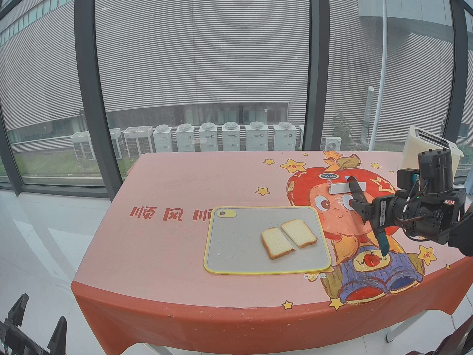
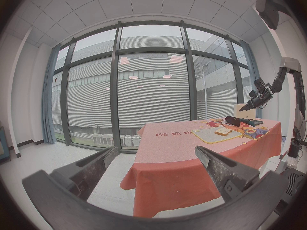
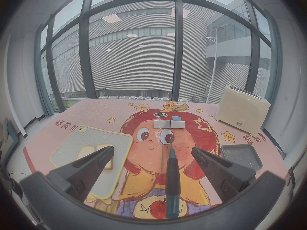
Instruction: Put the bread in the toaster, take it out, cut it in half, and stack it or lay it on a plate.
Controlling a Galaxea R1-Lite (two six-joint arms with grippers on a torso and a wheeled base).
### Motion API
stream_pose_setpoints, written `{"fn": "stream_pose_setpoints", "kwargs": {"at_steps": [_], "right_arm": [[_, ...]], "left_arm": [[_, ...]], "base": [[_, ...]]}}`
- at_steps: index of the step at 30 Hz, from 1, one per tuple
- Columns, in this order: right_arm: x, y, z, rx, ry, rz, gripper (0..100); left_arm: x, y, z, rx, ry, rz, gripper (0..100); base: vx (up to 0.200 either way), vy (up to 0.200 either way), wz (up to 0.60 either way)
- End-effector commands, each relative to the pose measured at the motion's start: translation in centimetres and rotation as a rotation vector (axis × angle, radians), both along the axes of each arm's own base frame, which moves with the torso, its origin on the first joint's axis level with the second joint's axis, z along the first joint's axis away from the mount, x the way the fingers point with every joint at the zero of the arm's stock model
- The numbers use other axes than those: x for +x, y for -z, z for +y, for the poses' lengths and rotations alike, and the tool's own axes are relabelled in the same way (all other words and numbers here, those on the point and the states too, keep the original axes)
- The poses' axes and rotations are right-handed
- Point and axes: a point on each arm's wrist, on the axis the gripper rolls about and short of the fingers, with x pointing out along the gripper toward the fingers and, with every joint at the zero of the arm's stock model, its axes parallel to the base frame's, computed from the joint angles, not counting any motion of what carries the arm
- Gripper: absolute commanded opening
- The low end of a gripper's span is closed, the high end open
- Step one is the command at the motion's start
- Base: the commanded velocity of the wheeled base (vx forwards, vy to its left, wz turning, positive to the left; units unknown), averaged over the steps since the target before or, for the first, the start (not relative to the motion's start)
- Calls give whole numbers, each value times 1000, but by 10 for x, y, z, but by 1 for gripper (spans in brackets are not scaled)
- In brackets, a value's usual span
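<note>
Pale bread halves point(image 1: 277, 242) on grey yellow-rimmed cutting board point(image 1: 236, 242); right gripper point(image 3: 153, 150) above teal-handled knife point(image 3: 172, 176), fingers wide; left gripper point(image 2: 156, 149) fingers wide too.

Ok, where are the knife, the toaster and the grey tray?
knife point(image 3: 172, 179), right wrist view, on its dark handle.
toaster point(image 3: 242, 109), right wrist view, on its cream side wall.
grey tray point(image 3: 242, 155), right wrist view, on its bare floor.
</note>
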Motion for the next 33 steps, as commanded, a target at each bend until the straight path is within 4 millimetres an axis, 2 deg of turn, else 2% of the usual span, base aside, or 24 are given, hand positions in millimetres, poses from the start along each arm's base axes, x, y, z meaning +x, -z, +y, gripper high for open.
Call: {"fn": "stream_pose_setpoints", "kwargs": {"at_steps": [1,11,16,27,33], "right_arm": [[-6,-2,6,5,-29,-8,100],[-3,6,22,-11,-87,21,100],[10,18,31,-22,-93,50,100],[24,23,43,-25,-109,58,100],[34,35,51,-39,-116,87,100]], "left_arm": [[1,5,0,0,-1,19,100],[1,5,0,0,-1,19,100],[1,5,0,0,-1,19,100],[1,5,0,0,1,19,100],[1,5,0,0,1,19,100]], "base": [[0,0,0],[0,0,0],[0,0,0],[0,0,0],[0,0,0]]}}
